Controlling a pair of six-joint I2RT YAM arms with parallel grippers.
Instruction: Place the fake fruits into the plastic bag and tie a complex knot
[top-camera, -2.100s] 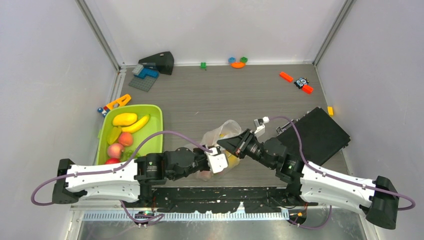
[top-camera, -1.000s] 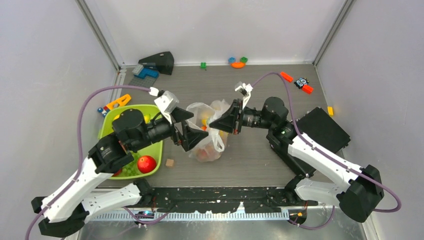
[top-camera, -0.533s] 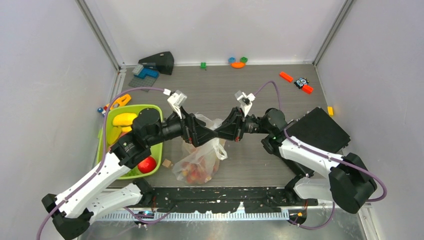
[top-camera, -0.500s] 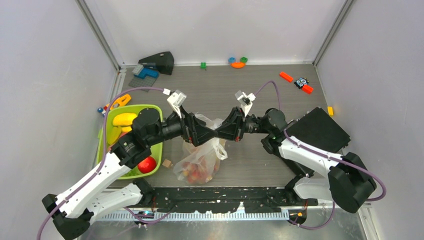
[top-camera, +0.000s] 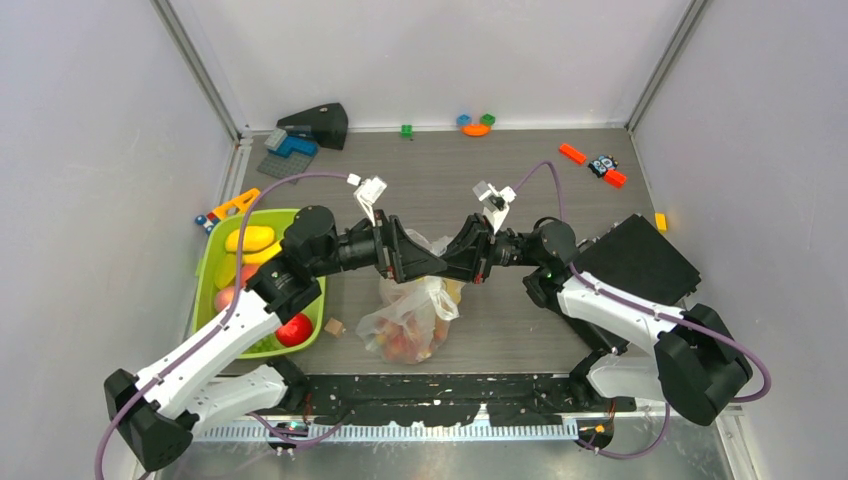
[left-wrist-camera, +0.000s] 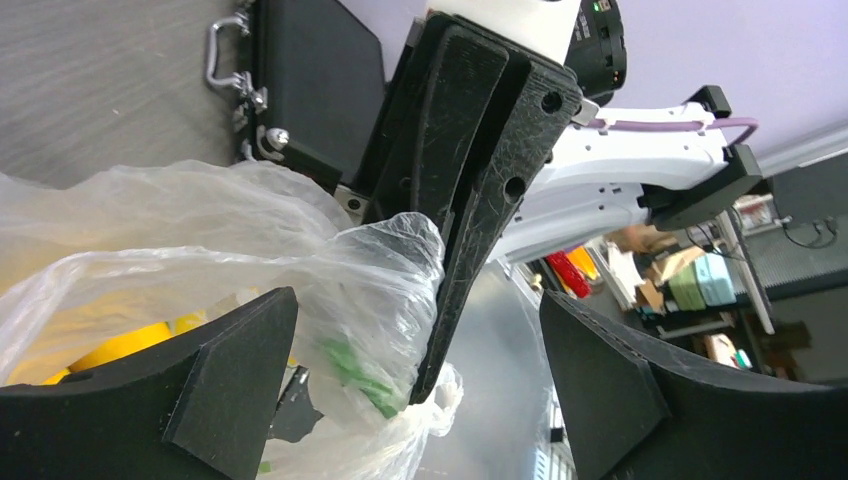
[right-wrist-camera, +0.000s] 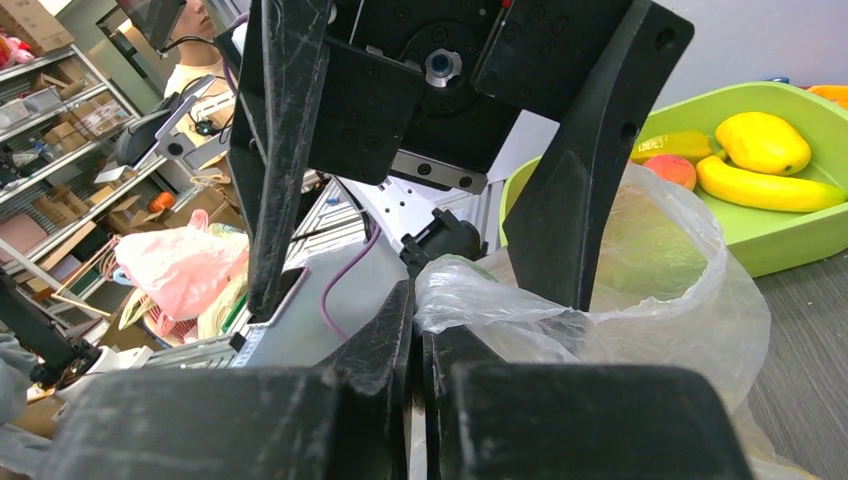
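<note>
Several fruits (top-camera: 250, 238) lie in the green tray (top-camera: 205, 270), but filling looks finished. The left gripper (top-camera: 425, 265) gapes, released, around the top of the part-filled bag (top-camera: 410, 320). The right gripper (top-camera: 452, 268) pinches its rim. Tying has begun.

Bag (top-camera: 410, 315): one, near centre; fruits inside cannot be counted. Tray (top-camera: 255, 214): one, left. Fruits showing in tray: one mango (top-camera: 250, 238), one banana (top-camera: 258, 257), one yellow-green fruit (top-camera: 228, 270), two peaches (top-camera: 226, 298), one apple (top-camera: 293, 328). Black case (top-camera: 640, 268): one, right. Brown cube (top-camera: 335, 326): one, just beside tray. Yellow brick (top-camera: 660, 222): one, right.
</note>
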